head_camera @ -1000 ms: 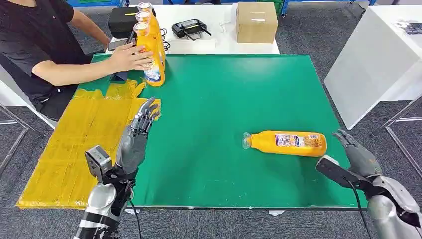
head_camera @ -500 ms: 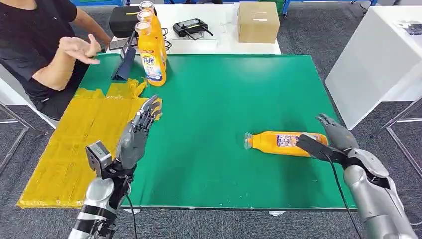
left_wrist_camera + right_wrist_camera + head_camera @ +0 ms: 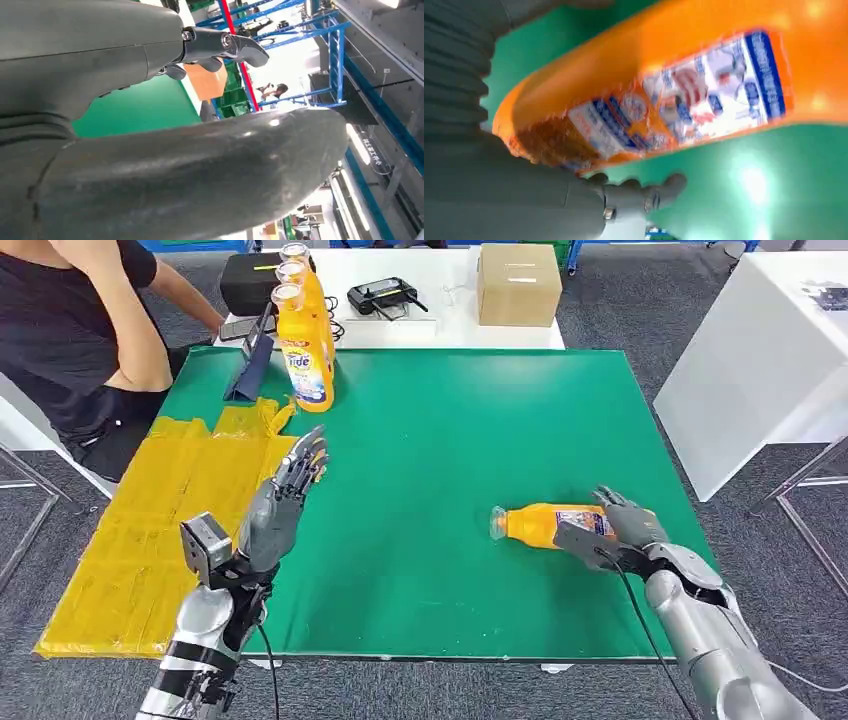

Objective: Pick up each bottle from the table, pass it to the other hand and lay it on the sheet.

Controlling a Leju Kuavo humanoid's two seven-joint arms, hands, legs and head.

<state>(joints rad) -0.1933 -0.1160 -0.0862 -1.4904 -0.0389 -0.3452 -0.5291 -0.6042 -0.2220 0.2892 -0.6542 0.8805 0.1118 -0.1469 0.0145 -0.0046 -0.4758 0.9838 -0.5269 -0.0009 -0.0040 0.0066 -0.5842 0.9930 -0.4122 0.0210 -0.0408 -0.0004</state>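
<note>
An orange bottle (image 3: 540, 524) with a printed label lies on its side on the green table (image 3: 450, 430), cap end pointing left. My right hand (image 3: 622, 525) sits over its base end, dark fingers (image 3: 618, 504) on the far side and the thumb on the near side. In the right wrist view the bottle (image 3: 684, 90) lies beyond the palm, and the fingers (image 3: 644, 195) stay stretched out with a sliver of green between. My left hand (image 3: 281, 499) is raised and open, fingers straight, above the yellow sheet's (image 3: 140, 530) right edge.
Three more orange bottles (image 3: 305, 350) stand in a row at the table's back left, next to a dark tablet stand (image 3: 252, 365). A person in black (image 3: 70, 330) sits at the far left. Behind is a white table with a cardboard box (image 3: 517, 283).
My right hand has moved in from the right, over the lying bottle's base end. The person's arm has drawn back from the standing bottles. My left hand has barely shifted.
</note>
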